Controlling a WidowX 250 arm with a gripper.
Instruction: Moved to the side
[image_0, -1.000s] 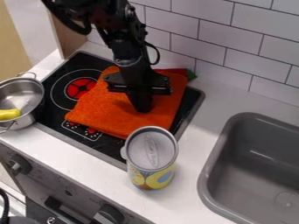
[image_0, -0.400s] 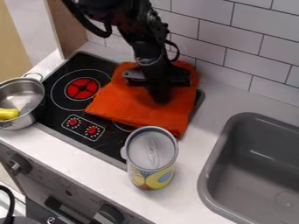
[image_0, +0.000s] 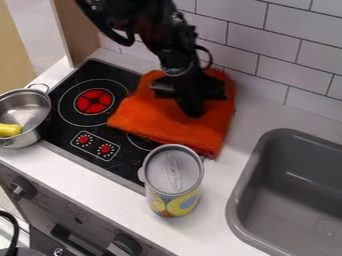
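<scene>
In the camera view, the folded orange towel (image_0: 143, 117) lay at 12 o'clock, across the cooktop's (image_0: 70, 95) edge onto the worktop (image_0: 234, 137). The black gripper (image_0: 193, 112) stood over it; whether its jaws held cloth, I couldn't tell. The towel looked light and floppy, likely best pinched mid-fold. The lidded can (image_0: 175, 172) sat close at 6 o'clock, easily snagged; worktop stretched at 4 o'clock towards the sink (image_0: 248, 172).

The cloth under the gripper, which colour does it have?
Orange, in the camera view.
</scene>
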